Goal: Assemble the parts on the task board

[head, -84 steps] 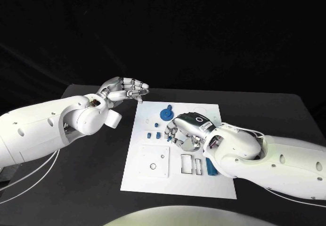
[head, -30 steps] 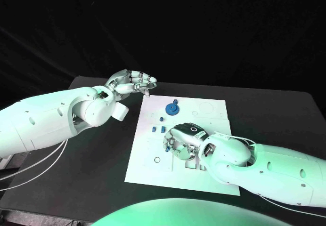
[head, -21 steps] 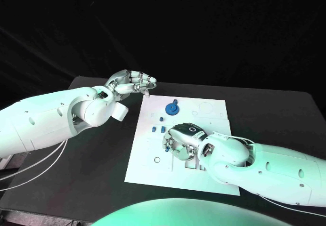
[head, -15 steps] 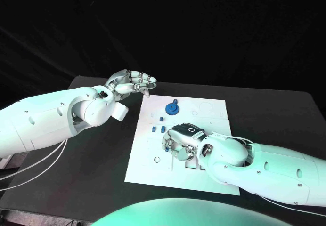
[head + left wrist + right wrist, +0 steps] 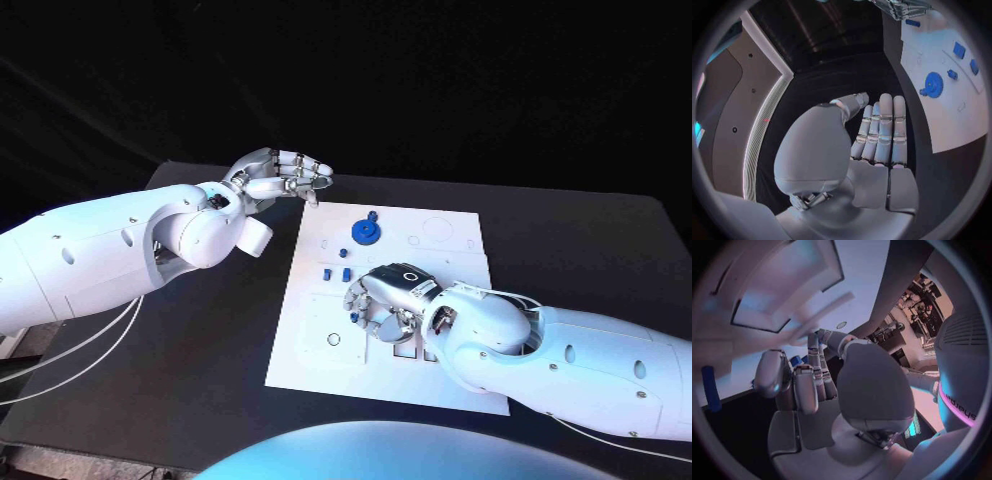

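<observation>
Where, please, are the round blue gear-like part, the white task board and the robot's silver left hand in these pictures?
Round blue gear-like part (image 5: 366, 232): head view, on its flat disc face.
White task board (image 5: 450, 232): head view, bare far right area.
Silver left hand (image 5: 281, 177): head view, middle of the curled fingers.

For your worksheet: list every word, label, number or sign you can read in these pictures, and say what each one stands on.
None can be read for certain.
Grey lettering on the robot's white body in the right wrist view: too blurred and bent to read.
Round white ring on the back of the right hand in the head view: a sign, no letters legible.
Task board: outlines only, no readable print.
Left hand: no text seen.
</observation>
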Robot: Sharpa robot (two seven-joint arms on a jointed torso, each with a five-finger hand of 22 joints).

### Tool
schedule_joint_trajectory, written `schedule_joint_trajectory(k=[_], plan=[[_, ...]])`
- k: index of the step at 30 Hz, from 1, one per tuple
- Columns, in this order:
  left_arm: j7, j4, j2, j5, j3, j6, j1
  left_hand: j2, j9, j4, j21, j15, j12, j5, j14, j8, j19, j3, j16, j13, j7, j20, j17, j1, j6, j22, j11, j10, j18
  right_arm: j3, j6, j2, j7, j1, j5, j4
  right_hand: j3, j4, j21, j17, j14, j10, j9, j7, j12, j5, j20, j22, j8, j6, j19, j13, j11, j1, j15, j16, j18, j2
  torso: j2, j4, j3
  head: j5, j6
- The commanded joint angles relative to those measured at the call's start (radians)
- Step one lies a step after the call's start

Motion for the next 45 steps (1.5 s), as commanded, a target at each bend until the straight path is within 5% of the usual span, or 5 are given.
schedule_joint_trajectory(k=[1,16,24,29,45], plan=[[0.001,0.001,0.000,-0.002,0.001,0.018,0.001,0.006,-0.001,-0.006,-0.004,0.004,-0.003,0.004,-0.006,-0.003,-0.005,0.000,-0.006,0.000,0.028,0.002,-0.002,-0.003,-0.007,-0.002,0.000,-0.010,0.012,-0.001,-0.063,-0.017,-0.017,-0.002,0.001,0.010,-0.007,0.002,-0.003,-0.003,0.050,0.002,-0.002,0.001,0.000,0.001,0.004,0.101,-0.009,-0.011,0.006,0.004,0.002,-0.004,0.003,0.004,-0.016,-0.011,0.000,0.0000,0.0008,0.001,0.002],[-0.001,-0.002,-0.006,-0.002,0.000,0.021,0.001,0.006,-0.001,-0.006,-0.004,0.004,-0.003,0.004,-0.006,-0.003,-0.005,0.000,-0.006,0.000,0.028,0.002,-0.002,-0.003,-0.007,-0.002,0.000,-0.010,0.012,0.013,-0.068,-0.225,-0.028,0.093,0.128,0.156,-0.046,0.022,-0.014,-0.007,0.049,-0.026,-0.001,0.008,-0.014,0.000,0.009,0.097,-0.015,-0.002,0.007,0.003,0.013,-0.034,0.011,0.003,-0.016,-0.035,-0.001,-0.0025,0.0003,-0.008,0.014],[0.000,-0.006,-0.002,-0.002,-0.001,0.025,0.001,0.006,-0.001,-0.006,-0.004,0.004,-0.003,0.004,-0.006,-0.003,-0.005,0.000,-0.006,0.000,0.028,0.002,-0.002,-0.003,-0.007,-0.002,0.000,-0.010,0.012,0.015,0.038,-0.314,-0.021,0.157,0.146,0.130,-0.346,0.058,-0.128,-0.039,0.040,-0.182,-0.014,0.016,-0.022,0.009,0.029,0.052,-0.058,-0.021,-0.022,-0.045,0.036,0.027,0.030,-0.010,0.002,0.010,-0.004,-0.0040,0.0013,-0.028,0.026],[0.001,-0.008,-0.001,-0.002,-0.002,0.028,0.001,0.006,-0.001,-0.006,-0.004,0.004,-0.003,0.004,-0.006,-0.003,-0.005,0.000,-0.006,0.000,0.028,0.002,-0.002,-0.003,-0.007,-0.002,0.000,-0.010,0.012,0.014,0.073,-0.320,-0.017,0.159,0.119,0.110,-0.595,0.201,-0.163,-0.052,0.037,-0.218,-0.025,0.010,-0.010,0.013,0.034,0.042,-0.087,-0.027,-0.019,-0.071,0.042,0.173,0.036,-0.015,0.005,0.052,-0.003,-0.0033,0.0024,-0.028,0.027],[-0.001,-0.007,-0.003,-0.002,-0.003,0.031,0.001,0.007,-0.002,-0.007,-0.005,0.005,-0.002,0.004,-0.007,-0.002,-0.006,0.000,-0.007,0.001,0.028,0.003,-0.002,-0.004,-0.007,-0.002,0.000,-0.011,0.012,0.009,0.088,-0.272,-0.014,0.123,0.102,0.059,-0.585,0.243,-0.153,-0.050,0.039,-0.177,-0.024,0.015,0.019,0.012,0.027,0.049,-0.085,-0.001,-0.006,-0.079,0.032,0.248,0.028,-0.012,0.003,0.096,-0.002,-0.0024,0.0003,-0.027,0.024]])
